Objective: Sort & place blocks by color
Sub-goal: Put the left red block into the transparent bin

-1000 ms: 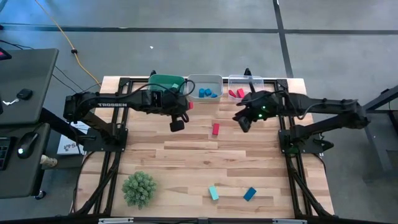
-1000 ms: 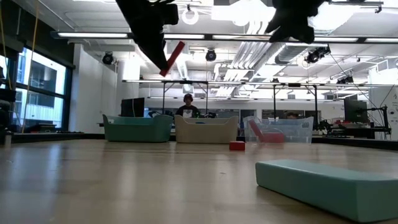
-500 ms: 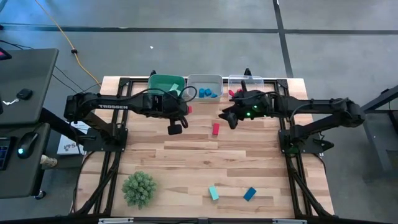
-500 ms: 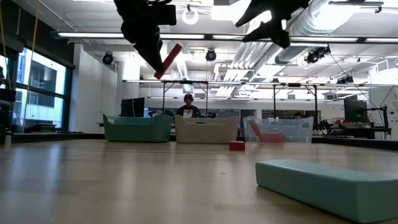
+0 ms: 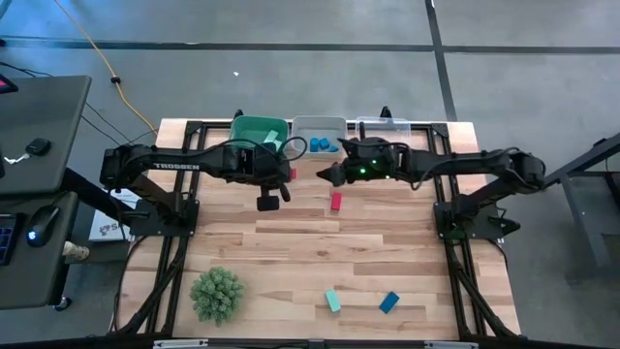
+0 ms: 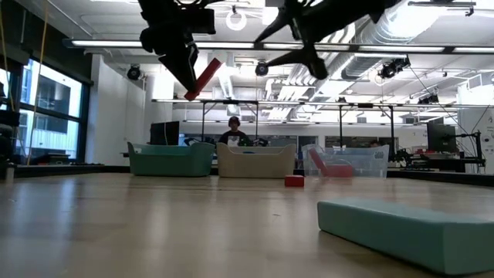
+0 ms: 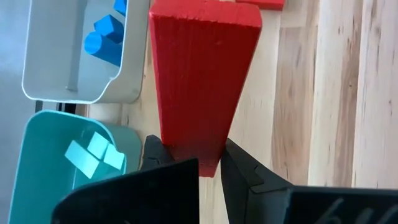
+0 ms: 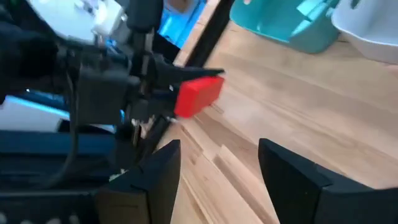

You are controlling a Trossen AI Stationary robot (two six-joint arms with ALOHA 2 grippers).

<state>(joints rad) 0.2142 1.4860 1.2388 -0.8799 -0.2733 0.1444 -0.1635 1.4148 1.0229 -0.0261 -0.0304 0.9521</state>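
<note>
1. Wooden worktop (image 5: pixel 291 242), pale planks, dark arm frames along both sides.
2. Green spiky plant-like ball (image 5: pixel 217 293) near the front left corner of the worktop, well apart from everything else.
3. Three bins in a row along the far edge: teal bin (image 5: pixel 258 129) on the left with light teal blocks (image 7: pixel 93 149) inside, white bin (image 5: pixel 318 127) in the middle with blue blocks (image 5: pixel 324 145) inside, clear bin (image 6: pixel 347 161) on the right with red pieces showing through its wall in the low view.
4. Left pincer (image 7: pixel 191 162) raised above the worktop just in front of the teal bin, pinching one end of a red bar (image 7: pixel 202 68); bar tilted in the air, sticking out past the fingertips.
5. Right pincer (image 8: pixel 217 165) also raised, reached across in front of the white bin, fingers part open and empty, aimed toward the red bar, near it but apart.
6. Light teal bar (image 6: pixel 409 230) lying flat near the front edge of the worktop, right of centre, close to the low camera.
7. Blue block (image 5: pixel 388 302) just beside that teal bar, on its right, apart from it.
8. Small red block (image 5: pixel 336 201) flat on the worktop in the middle, below the right pincer, in front of the bins.
</note>
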